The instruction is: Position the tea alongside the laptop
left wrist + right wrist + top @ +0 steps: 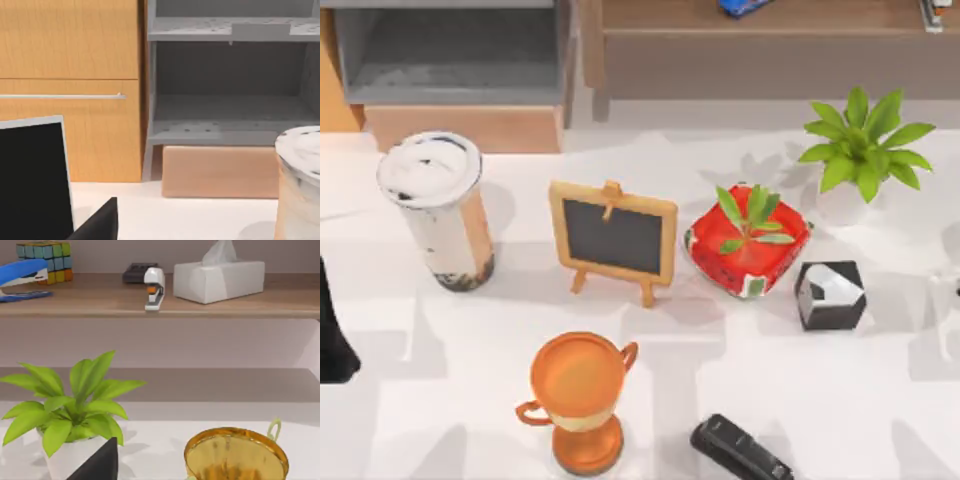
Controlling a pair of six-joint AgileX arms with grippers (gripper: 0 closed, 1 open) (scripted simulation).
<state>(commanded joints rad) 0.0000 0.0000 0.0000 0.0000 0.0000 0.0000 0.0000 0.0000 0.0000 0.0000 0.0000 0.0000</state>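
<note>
1. Both gripper states cannot be told from these views.
2. One tea (440, 210) stands upright at the table's (880, 400) left.
3. One orange trophy cup (578, 398), one chalkboard (613, 238), two potted plants.

White table (880, 400), grey shelf unit (230, 75), wooden cabinet (70, 50) behind

A rendered office: stapler (154, 287), tissue box (219, 280) on a wooden shelf (160, 302), desk plant (67, 410).

Tea (442, 215) milky white-tan, dark pearls; trophy (578, 400) orange; chalkboard (613, 238) black, wood-framed.
</note>
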